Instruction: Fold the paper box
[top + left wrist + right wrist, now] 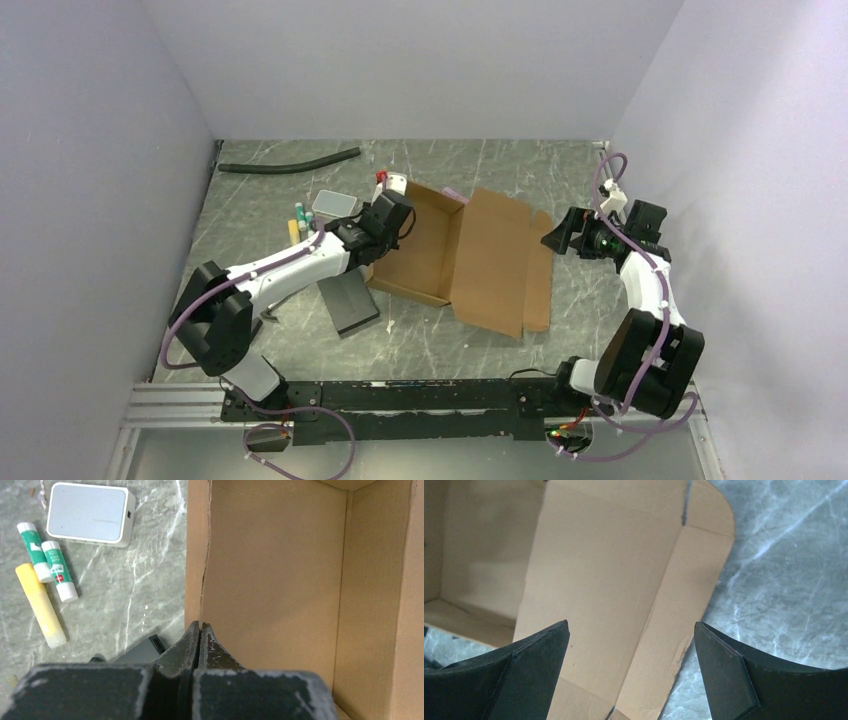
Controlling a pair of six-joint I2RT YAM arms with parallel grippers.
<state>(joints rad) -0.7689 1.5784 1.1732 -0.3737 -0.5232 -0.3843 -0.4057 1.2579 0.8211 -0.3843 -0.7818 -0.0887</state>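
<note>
Cardboard in the middle of the top view, the paper box [470, 255] lies half-formed, and we judge it light, stiff yet easily creased, best taken by its flat lid's free edge near our spread right gripper [555, 235], with our left gripper [200, 630] pressed together at its left wall.

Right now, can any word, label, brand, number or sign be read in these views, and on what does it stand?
No text can be read.
Two green-and-white glue sticks: printed labels, too small and blurred to read.
White rounded flat case: only a faint dark streak, no legible lettering.
Yellow stick: no print visible.
Brown cardboard paper box: the faces in view are plain.
</note>
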